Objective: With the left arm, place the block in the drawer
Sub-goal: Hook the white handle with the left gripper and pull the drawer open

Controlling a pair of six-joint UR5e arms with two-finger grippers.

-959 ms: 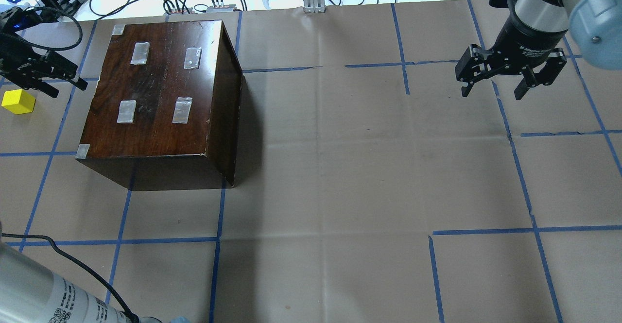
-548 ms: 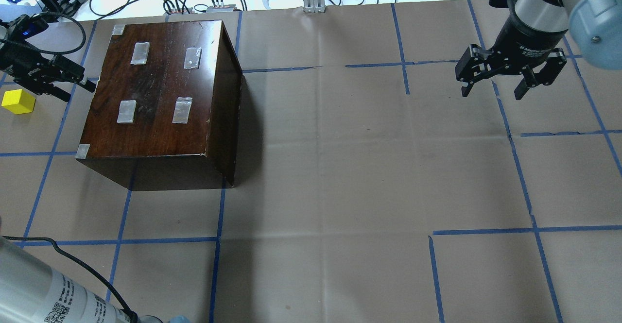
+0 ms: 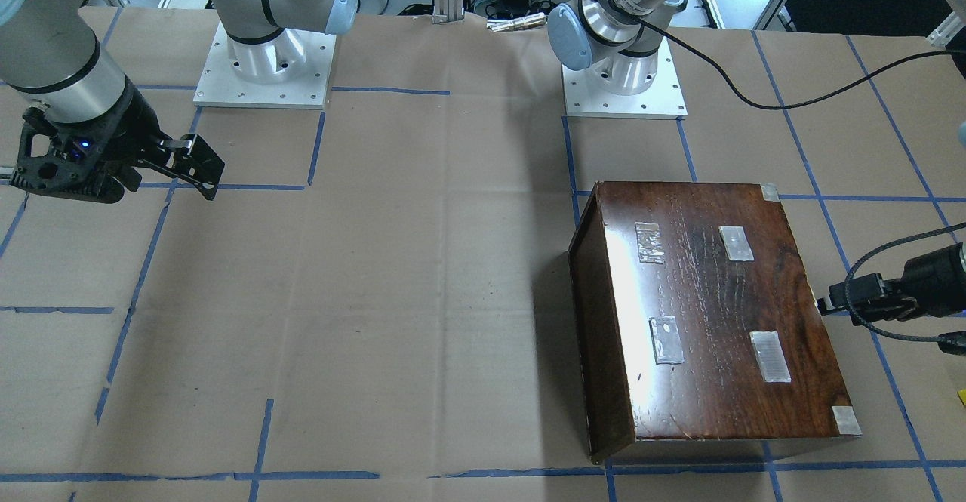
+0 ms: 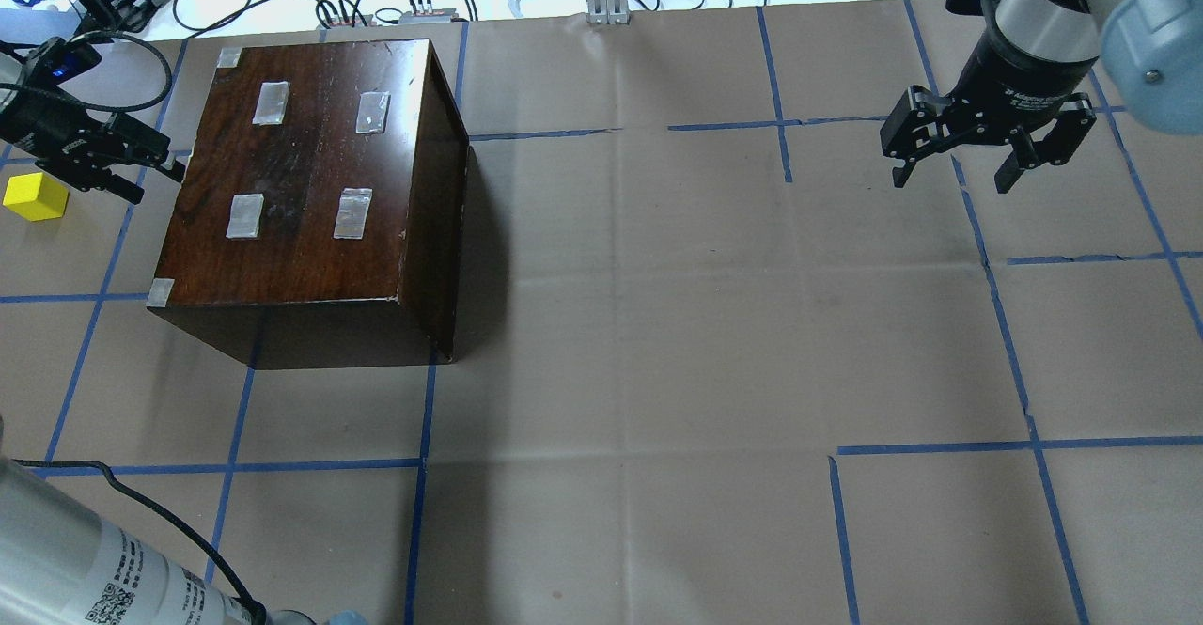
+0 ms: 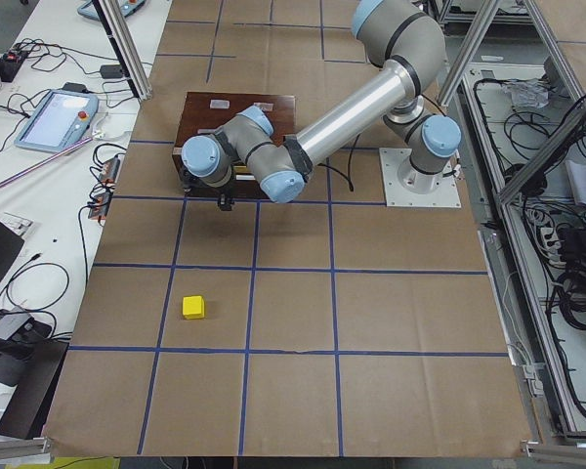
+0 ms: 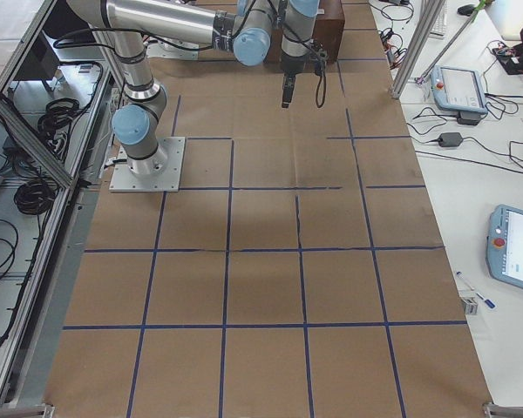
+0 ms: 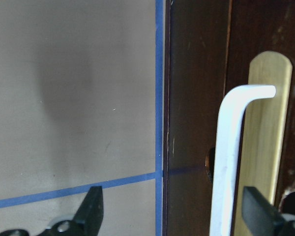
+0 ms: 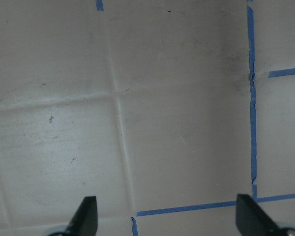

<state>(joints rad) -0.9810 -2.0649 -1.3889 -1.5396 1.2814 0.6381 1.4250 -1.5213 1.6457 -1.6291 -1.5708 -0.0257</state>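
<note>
The yellow block (image 4: 36, 197) lies on the paper left of the dark-brown cabinet (image 4: 301, 183); it also shows in the exterior left view (image 5: 193, 307). The drawer is shut: only its dark front (image 7: 196, 98) shows, with a white handle (image 7: 228, 162) on a brass plate. My left gripper (image 4: 155, 181) is open and empty, level with the cabinet's left face and pointing mostly down. In the left wrist view (image 7: 174, 219) the handle stands between the fingers, close to the right one. My right gripper (image 4: 952, 180) hangs open and empty above the far right of the table.
The cabinet (image 3: 709, 313) has tape patches on top. The left arm's black cable (image 3: 755, 94) trails over the table by its base. Cables and devices lie beyond the table's far edge (image 4: 376, 5). Blue tape lines grid the brown paper.
My left gripper has moved down a little beside the cabinet's left face. The block and the right arm have not moved.
</note>
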